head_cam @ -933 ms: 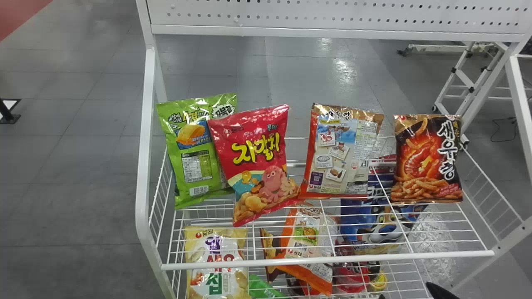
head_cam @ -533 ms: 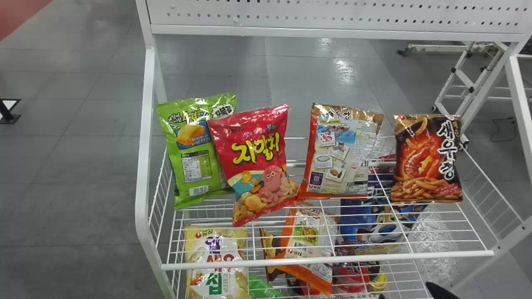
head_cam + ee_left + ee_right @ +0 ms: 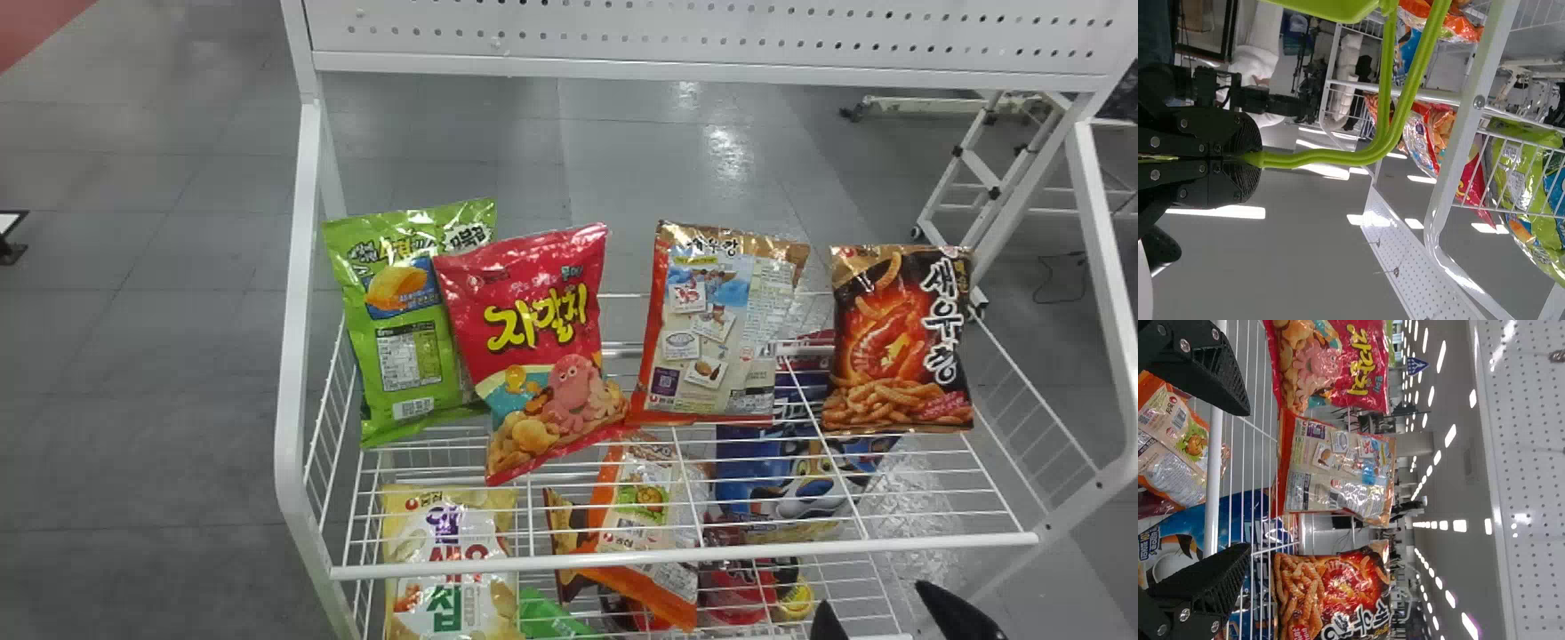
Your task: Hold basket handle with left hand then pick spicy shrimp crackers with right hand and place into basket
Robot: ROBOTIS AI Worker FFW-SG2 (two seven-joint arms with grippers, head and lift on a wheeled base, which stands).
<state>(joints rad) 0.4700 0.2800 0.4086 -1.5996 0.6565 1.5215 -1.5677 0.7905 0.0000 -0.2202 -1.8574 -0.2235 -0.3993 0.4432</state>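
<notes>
Spicy shrimp crackers (image 3: 898,342) are past the R gripper (image 3: 873,597) (btwn 4 & 5 o'clock, head view), fingers apart, white front rail (image 3: 685,552) btwn. L gripper (image 3: 1251,159) is clamped on the green basket handle (image 3: 1338,157). Crackers bag's at 3 o'clock on the wire shelf (image 3: 1021,538), black/red w/ gold top, upright, prawn pic showing. Red pkt (image 3: 533,320) overlaps green pkt (image 3: 400,329) nr 9.

Spicy shrimp crackers (image 3: 898,342) rightmost on shelf (image 3: 800,550), three bags (image 3: 542,329) leftward (two overlapping)

The green snack bag (image 3: 400,329)'s partly hidden behind the red octopus bag (image 3: 533,329); the basket (image 3: 1331,8) and right gripper (image 3: 875,594) run off view edges.
</notes>
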